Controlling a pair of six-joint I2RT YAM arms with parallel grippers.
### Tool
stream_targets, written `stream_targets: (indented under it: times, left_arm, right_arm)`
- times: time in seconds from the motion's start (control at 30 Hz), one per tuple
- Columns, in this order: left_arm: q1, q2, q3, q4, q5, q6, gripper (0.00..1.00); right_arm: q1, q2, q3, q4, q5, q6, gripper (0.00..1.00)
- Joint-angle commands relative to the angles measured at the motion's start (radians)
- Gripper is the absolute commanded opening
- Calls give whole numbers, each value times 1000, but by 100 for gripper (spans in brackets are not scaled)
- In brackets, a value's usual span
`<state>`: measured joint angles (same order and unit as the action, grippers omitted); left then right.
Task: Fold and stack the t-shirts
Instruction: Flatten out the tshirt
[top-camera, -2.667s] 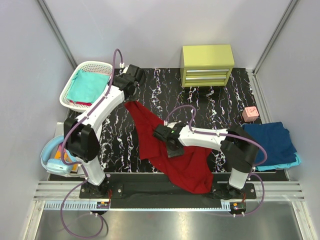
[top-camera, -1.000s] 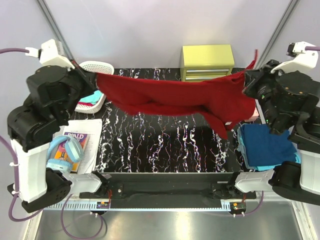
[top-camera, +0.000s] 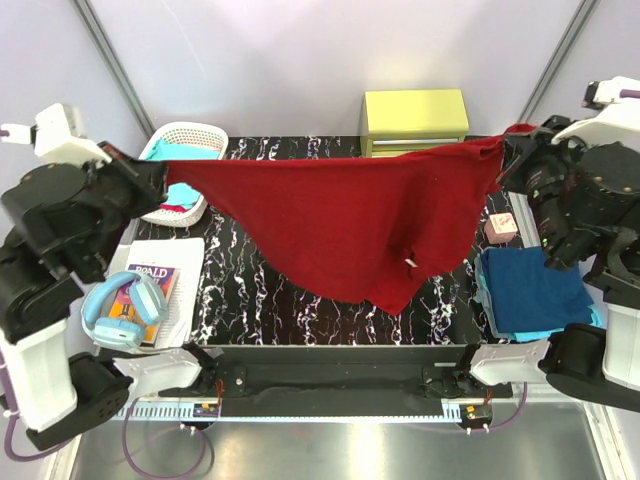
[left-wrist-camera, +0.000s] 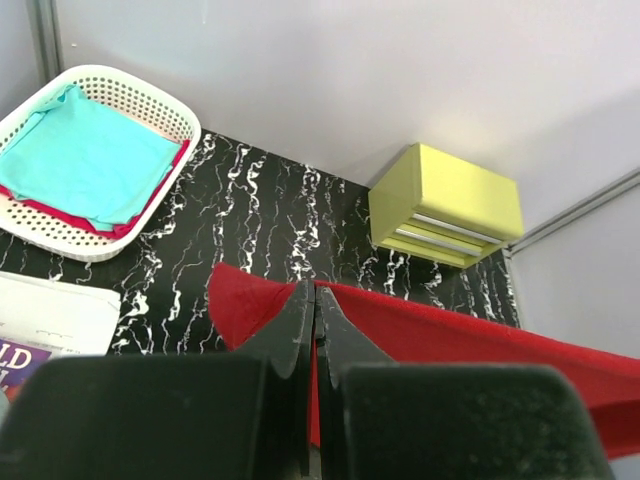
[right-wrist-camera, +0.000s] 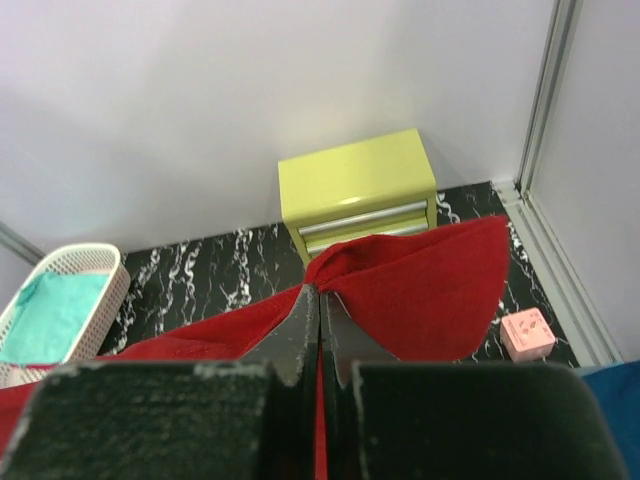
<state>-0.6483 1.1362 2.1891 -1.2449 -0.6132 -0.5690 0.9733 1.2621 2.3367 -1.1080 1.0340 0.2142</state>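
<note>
Spanning left fingers (left-wrist-camera: 293, 330) to right fingers (right-wrist-camera: 298, 335), dark red t-shirt (top-camera: 340, 220); book (top-camera: 152, 272) reads "ROALD".

Yellow cabinet (top-camera: 415, 128) back; headphones (top-camera: 122, 310) on book (top-camera: 152, 273); pink block (top-camera: 499, 228).

Taut dark red t-shirt (top-camera: 350, 220) across table (top-camera: 250, 290)

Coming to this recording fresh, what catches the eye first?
A dark red t-shirt hangs spread in the air above the table, pinched at one end by the left gripper and at the other by the right gripper. Behind it a yellow drawer chest stands at the back wall; a folded navy t-shirt lies at the table's right edge.
</note>
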Motion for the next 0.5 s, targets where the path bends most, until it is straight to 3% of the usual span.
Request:
stream_targets:
  times: [0.0,0.1,0.23,0.37,0.47]
  left_arm:
    - [-19,-29,-34,-28,7,-6,0]
    - [-45,-10,-36,-44,-38,27,0]
    - [-112,106,136,-133,-205,118,0]
    - [-201,180,199,-113,-342,179,0]
    - [-281,223,202,1,-492,320,0]
  right_arm:
    - [2,-30,-92,-6,-6,47,0]
    - [4,-26,-148,43,27,18,0]
    - [11,88,-38,37,142,-88,0]
    - [36,138,-4,149,185,-170,0]
    - [54,164,12,264,233,-277,0]
